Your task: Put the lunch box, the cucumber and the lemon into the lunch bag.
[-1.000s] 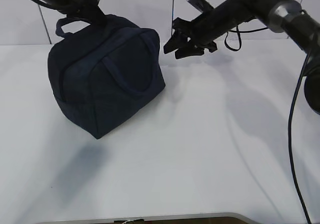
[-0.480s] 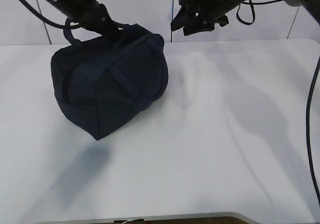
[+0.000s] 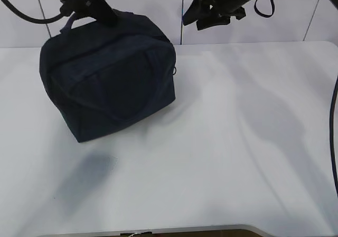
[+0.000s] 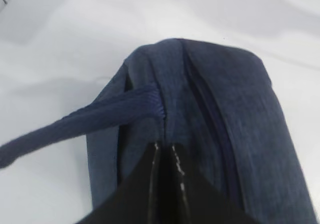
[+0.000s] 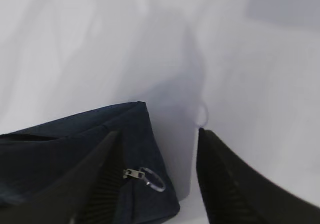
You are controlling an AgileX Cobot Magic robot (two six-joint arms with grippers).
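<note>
The dark navy lunch bag [image 3: 105, 84] hangs above the white table [image 3: 237, 142] at the left, tilted, with its zipper closed. My left gripper [image 3: 103, 15] is shut on the bag's top fabric, right by a handle's base; in the left wrist view the closed jaws [image 4: 166, 146] pinch the bag [image 4: 225, 109] next to the handle [image 4: 75, 124]. My right gripper [image 3: 203, 18] is open and empty, high above the table's back edge to the right of the bag. Its wrist view shows the gripper [image 5: 157, 131] above the bag's corner [image 5: 75, 144] and the silver ring pull [image 5: 151, 179]. The lunch box, cucumber and lemon are out of view.
A pale panelled wall [image 3: 148, 5] rises behind the table. Black cables [image 3: 334, 131] hang along the right side. The table's front edge [image 3: 185, 230] runs along the bottom.
The left gripper has pulled the bag to the left and turned it. The right gripper has risen from beside the bag to above the table's back edge.
</note>
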